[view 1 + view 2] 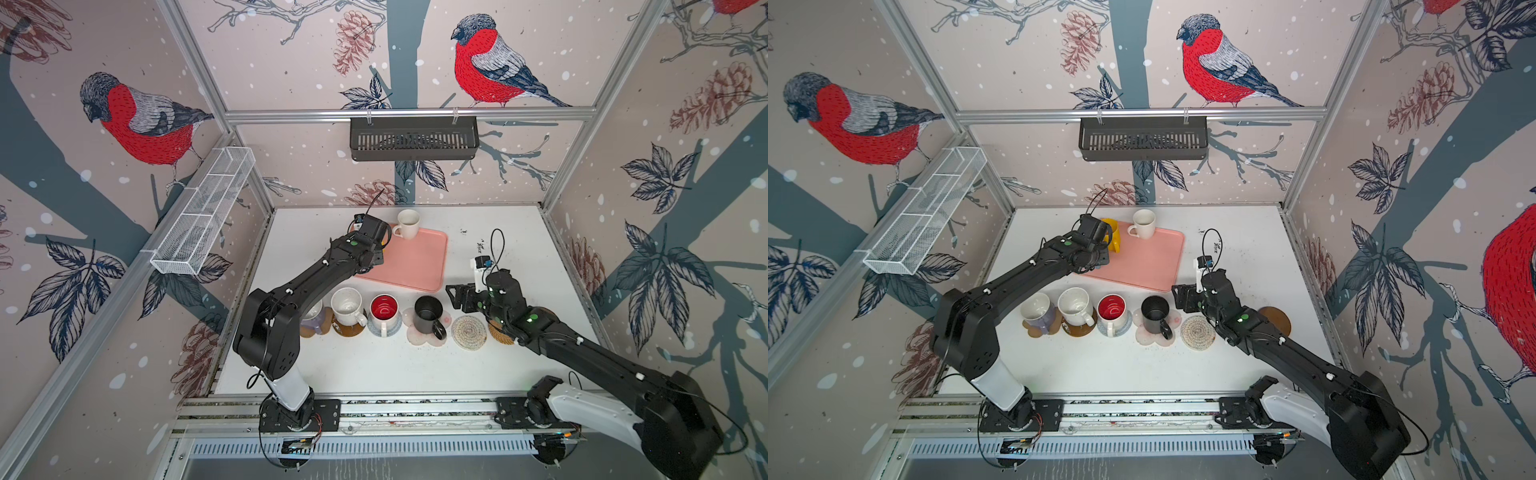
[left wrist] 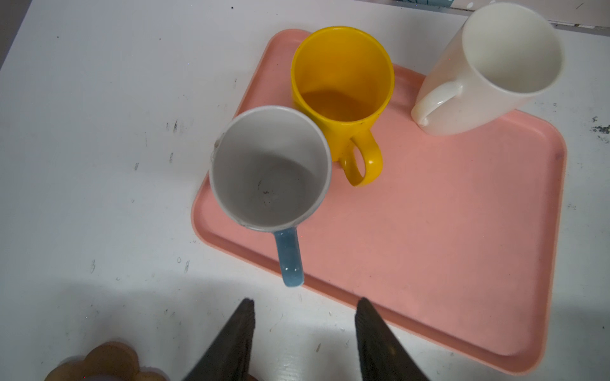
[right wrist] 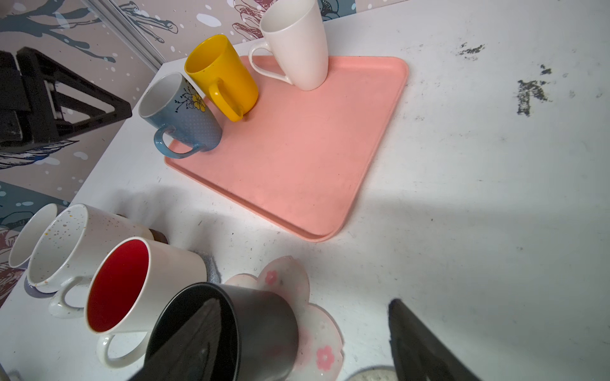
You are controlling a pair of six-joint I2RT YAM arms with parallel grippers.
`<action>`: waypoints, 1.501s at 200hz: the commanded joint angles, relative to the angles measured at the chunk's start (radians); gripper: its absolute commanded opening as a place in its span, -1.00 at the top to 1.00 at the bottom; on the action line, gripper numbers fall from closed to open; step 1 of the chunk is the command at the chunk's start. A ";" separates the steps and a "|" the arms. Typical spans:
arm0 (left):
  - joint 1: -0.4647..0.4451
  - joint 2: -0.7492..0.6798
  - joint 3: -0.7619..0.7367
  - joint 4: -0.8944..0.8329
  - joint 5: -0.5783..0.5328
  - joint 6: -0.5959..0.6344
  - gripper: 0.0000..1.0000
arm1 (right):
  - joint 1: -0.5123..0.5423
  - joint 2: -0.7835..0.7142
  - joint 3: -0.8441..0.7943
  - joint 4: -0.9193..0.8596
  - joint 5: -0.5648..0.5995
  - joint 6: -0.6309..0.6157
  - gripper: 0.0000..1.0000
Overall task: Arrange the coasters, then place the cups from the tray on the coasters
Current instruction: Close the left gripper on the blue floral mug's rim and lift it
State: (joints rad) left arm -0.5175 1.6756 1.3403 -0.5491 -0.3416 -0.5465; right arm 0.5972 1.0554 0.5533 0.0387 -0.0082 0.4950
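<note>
Lavender mug [image 1: 1038,309]: leftmost in the front row, standing on the tan flower-shaped coaster [image 1: 1034,331].
Speckled mug [image 1: 348,306]: next in the row, on a glossy brown disc [image 1: 347,331].
Left gripper [image 2: 304,305]: over the bench [image 1: 374,365] at the tray's left edge; jaws partly spread and empty, with the blue handle just ahead of them.
Blue-handled mug [image 2: 270,165]: upright on the tray's near-left corner, with the yellow mug [image 2: 341,76] just beside it.
Red-lined mug [image 1: 383,309]: on the grey-blue crochet coaster [image 1: 397,328].
Tray [image 1: 415,266]: behind the row, carrying three mugs.
Plain white mug [image 1: 407,223]: at the tray's far edge.
Black mug [image 1: 428,313]: on the pink-white flower coaster [image 1: 419,340].
Right gripper [image 1: 452,298]: just right of the black mug; jaws wide, holding nothing.
Rope coaster [image 1: 469,332]: bare.
Rattan coaster [image 1: 498,332]: bare, partly under the right arm.
Second brown disc [image 1: 1277,319]: rightmost, partly hidden by the same arm.
</note>
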 commanded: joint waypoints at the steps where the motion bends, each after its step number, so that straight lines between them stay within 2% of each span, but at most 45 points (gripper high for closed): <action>1: -0.001 -0.011 -0.025 0.014 -0.013 -0.026 -0.05 | 0.001 -0.012 -0.004 0.026 0.026 0.009 -0.66; 53: 0.003 0.024 -0.062 0.042 -0.006 -0.052 -0.14 | 0.000 -0.038 -0.015 0.028 0.048 0.008 -0.90; 148: 0.015 0.100 -0.018 0.055 -0.002 -0.063 -0.17 | -0.003 -0.061 -0.024 0.027 0.062 0.013 -0.92; 259: 0.052 0.201 0.013 0.100 0.017 -0.064 -0.01 | -0.005 -0.052 -0.027 0.032 0.060 0.011 -0.92; 300: 0.066 0.223 0.036 0.103 0.021 -0.055 0.15 | -0.007 -0.045 -0.027 0.036 0.056 0.012 -0.92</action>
State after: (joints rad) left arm -0.4587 1.8866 1.3598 -0.4572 -0.3202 -0.6113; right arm 0.5922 1.0058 0.5285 0.0395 0.0380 0.4992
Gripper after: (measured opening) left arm 0.444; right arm 0.959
